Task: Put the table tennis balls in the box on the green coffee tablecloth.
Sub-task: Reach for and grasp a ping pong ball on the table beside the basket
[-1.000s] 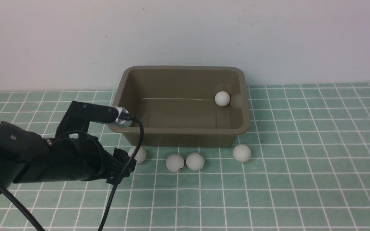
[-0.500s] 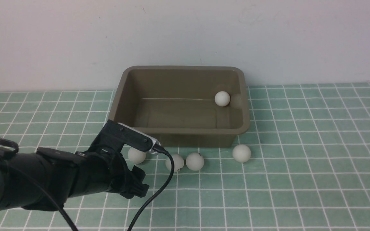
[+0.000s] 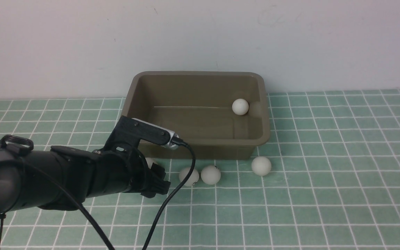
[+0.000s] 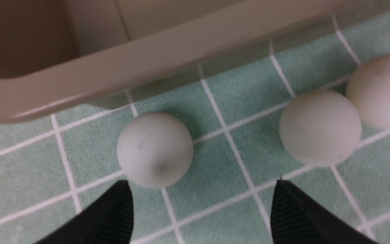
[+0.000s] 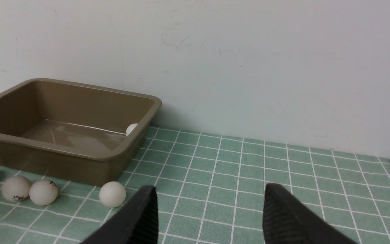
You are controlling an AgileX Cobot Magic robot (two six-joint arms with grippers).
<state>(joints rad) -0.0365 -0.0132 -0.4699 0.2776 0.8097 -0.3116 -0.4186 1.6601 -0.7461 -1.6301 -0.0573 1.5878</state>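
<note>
Box (image 3: 193, 90) on tablecloth (image 3: 325, 173): one table tennis ball (image 3: 240, 106) inside, right end.

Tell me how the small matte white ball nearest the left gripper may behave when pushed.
Round, on flat mint-green checked cloth, the small matte white ball would probably roll at any off-centre touch. It looks light and smooth, so it may slip from the left gripper.
</note>
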